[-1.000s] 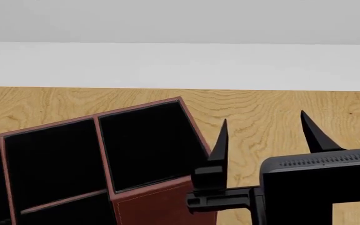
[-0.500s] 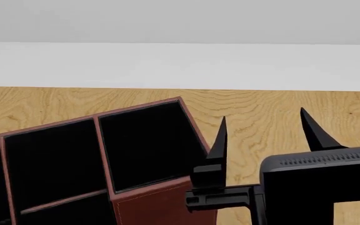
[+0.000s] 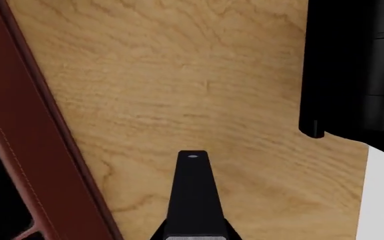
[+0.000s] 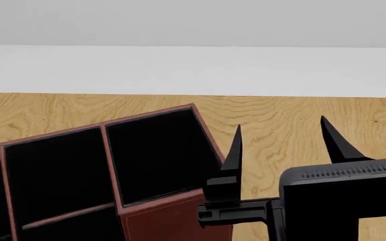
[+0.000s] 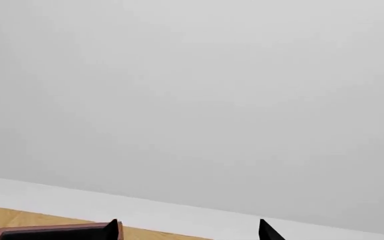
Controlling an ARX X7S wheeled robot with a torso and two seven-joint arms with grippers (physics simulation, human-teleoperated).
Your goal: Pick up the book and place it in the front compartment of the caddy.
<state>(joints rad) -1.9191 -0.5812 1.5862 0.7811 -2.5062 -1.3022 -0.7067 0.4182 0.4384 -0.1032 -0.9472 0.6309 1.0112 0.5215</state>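
Wooden surface (image 4: 287,120) is seen beside the caddy (image 4: 173,221), where the empty right pincer (image 4: 280,145), spread open, has been raised slightly; no book is visible.

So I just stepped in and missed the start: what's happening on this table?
A two-armed robot is working over a light wooden table beside a dark red leather-look caddy with black-lined cells. Its black right gripper is raised next to the caddy with pointed fingers spread wide, holding nothing. One finger of the left gripper shows in the left wrist view, over bare wood near the caddy's wall; whether it is open is unclear. No book shows in any view.
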